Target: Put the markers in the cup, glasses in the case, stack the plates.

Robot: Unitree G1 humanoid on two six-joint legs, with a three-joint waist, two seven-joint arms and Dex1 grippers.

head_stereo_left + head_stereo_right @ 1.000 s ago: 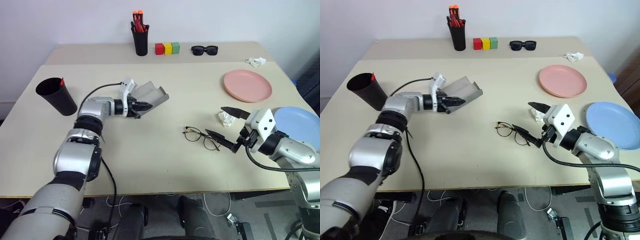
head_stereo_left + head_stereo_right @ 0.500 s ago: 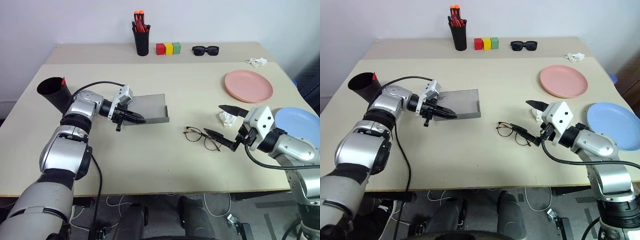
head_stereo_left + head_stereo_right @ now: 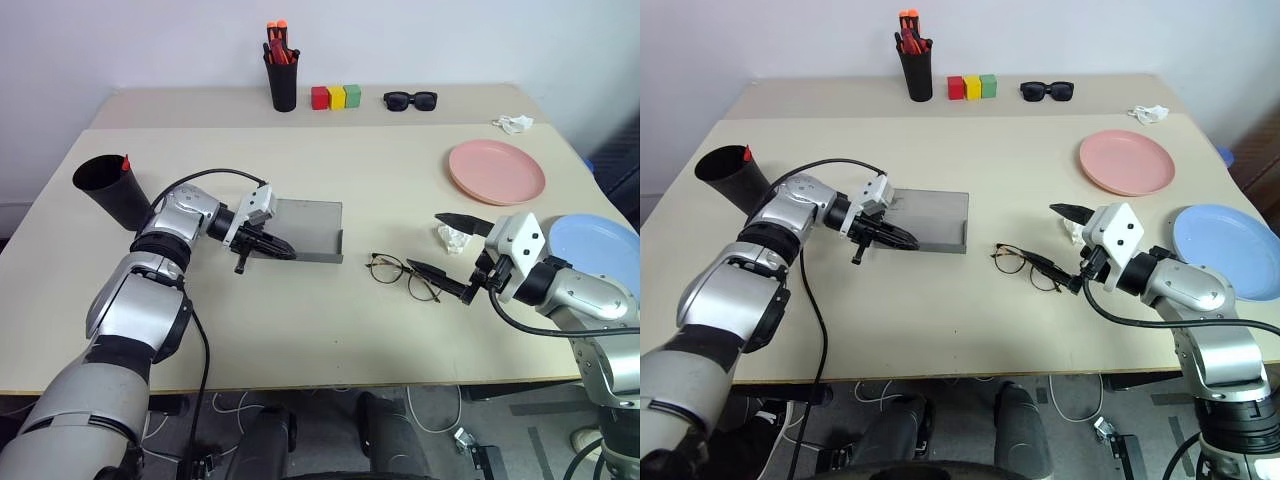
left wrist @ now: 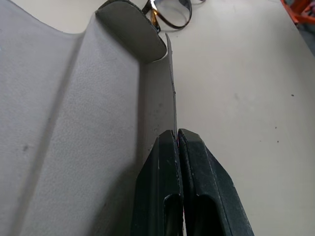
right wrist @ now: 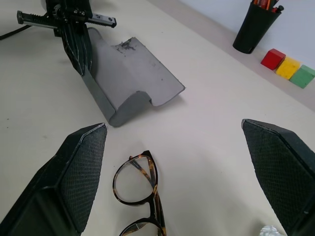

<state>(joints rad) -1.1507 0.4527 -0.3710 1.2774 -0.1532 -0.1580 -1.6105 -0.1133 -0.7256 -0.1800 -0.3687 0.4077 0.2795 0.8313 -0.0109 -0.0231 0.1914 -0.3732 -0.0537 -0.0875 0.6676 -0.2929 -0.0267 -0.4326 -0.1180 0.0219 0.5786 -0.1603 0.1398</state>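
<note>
Case edge pinched, glasses unheld.
Your left gripper (image 3: 902, 240) pinches the case (image 3: 930, 219); right gripper (image 3: 452, 253) gapes empty over the glasses (image 3: 404, 275). Release could shift the case.

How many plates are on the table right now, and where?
2. The pink plate sits toward the far right side of the table. The blue plate lies nearer, at the right edge, partly hidden behind the right arm. They are not stacked.

Grey case (image 3: 305, 228) lies open near mid-table; tortoiseshell-framed glasses (image 3: 402, 275) rest just beside it; black cup (image 3: 110, 190) holds a red-tipped marker (image 3: 125, 163); pink plate (image 3: 496, 171) and blue plate (image 3: 600, 243) lie apart, unstacked.
</note>
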